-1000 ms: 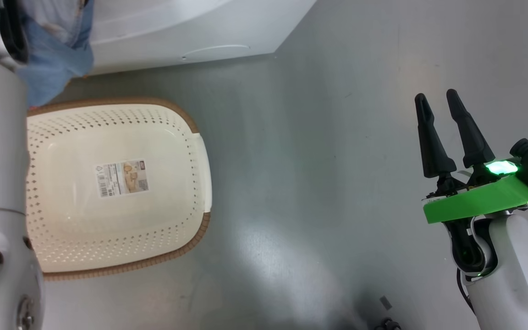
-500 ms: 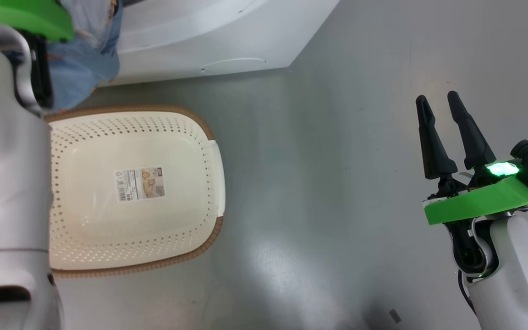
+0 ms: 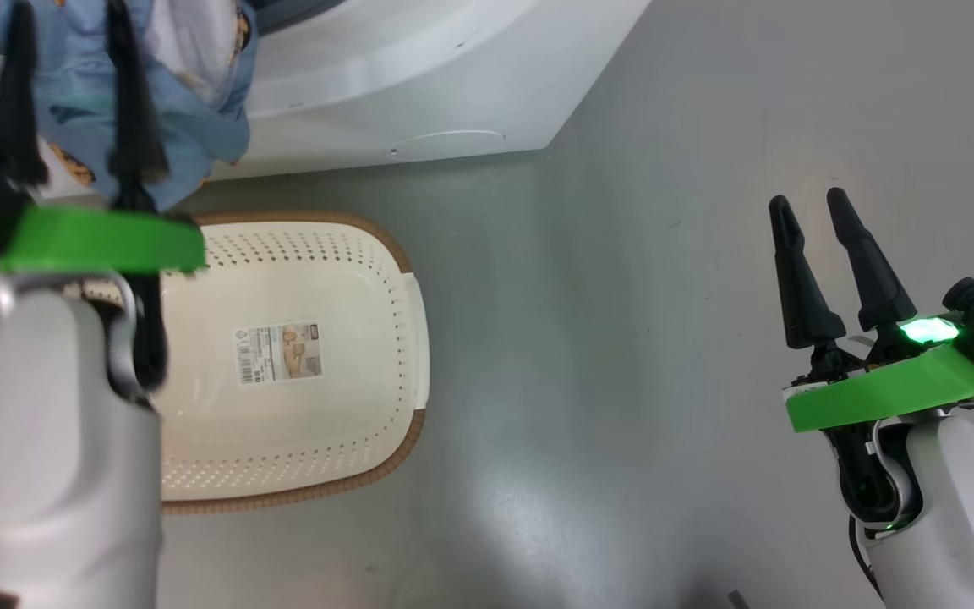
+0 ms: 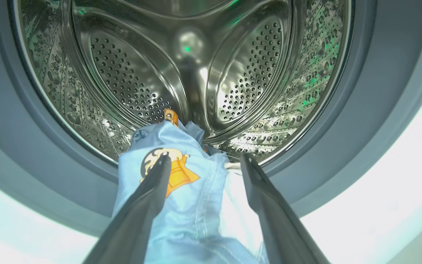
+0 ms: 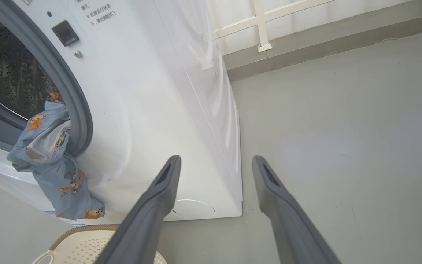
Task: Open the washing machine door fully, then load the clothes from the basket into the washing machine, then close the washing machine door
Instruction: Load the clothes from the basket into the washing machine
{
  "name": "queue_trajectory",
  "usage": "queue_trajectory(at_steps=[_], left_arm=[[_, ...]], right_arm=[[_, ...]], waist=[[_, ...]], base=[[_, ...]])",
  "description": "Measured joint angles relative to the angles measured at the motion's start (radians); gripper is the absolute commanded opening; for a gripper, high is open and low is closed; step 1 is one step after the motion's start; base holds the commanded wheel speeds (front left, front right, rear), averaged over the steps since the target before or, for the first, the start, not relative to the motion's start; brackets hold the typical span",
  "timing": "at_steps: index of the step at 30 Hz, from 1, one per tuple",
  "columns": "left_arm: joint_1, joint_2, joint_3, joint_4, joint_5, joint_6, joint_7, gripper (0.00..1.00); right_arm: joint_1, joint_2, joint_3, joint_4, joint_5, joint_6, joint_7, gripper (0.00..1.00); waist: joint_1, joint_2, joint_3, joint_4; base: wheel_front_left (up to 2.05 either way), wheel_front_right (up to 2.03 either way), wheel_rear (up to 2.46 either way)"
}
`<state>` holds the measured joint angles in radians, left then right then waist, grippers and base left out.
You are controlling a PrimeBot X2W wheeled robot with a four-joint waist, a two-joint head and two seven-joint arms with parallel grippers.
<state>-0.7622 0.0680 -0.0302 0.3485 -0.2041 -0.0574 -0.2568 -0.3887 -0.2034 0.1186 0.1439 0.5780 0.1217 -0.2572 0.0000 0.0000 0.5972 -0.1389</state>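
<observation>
Main risk: clothes [image 5: 50,143] weren't fully in. They lay draped over the gasket [image 4: 379,91] at 6 o'clock of the opening, mostly hanging down the washer [image 5: 152,110] front, only a tip in the drum [image 4: 247,73]. Left so, they'd prob. slide to the floor [image 3: 622,338] or get trapped when the door shut. L gripper [image 4: 205,158] was spread wide w/ cloth btwn its fingers, nothing pinched; a push might just bunch cloth on the lip. Basket [image 3: 301,215] sat at 9 o'clock in head view, below the hang, so a drop could land there. R gripper [image 3: 807,197], fingers apart and holding nothing, hovered at 3 o'clock, well apart. Nothing blocked the opening.
</observation>
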Motion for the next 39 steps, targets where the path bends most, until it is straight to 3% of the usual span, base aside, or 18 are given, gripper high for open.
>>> queue_trajectory(at_steps=[16,28,39], left_arm=[[0.368,-0.032,0.003,-0.312,0.019,0.011,0.0,1.0],[0.455,-0.034,-0.043,-0.37,-0.03,0.072,0.0,1.0],[0.455,-0.034,-0.068,-0.36,-0.041,0.088,0.0,1.0]], right_arm=[[0.001,-0.019,-0.034,-0.039,-0.007,0.0,0.0,1.0],[0.023,-0.03,-0.037,-0.05,-0.014,0.0,0.0,1.0],[0.023,-0.031,-0.044,-0.052,-0.016,0.0,0.0,1.0]], waist=[[0.0,0.0,0.005,0.038],[0.0,0.0,-0.003,0.056],[0.0,0.0,-0.012,0.057]], base=[[0.0,0.0,0.0],[0.0,0.0,0.0],[0.0,0.0,0.0]])
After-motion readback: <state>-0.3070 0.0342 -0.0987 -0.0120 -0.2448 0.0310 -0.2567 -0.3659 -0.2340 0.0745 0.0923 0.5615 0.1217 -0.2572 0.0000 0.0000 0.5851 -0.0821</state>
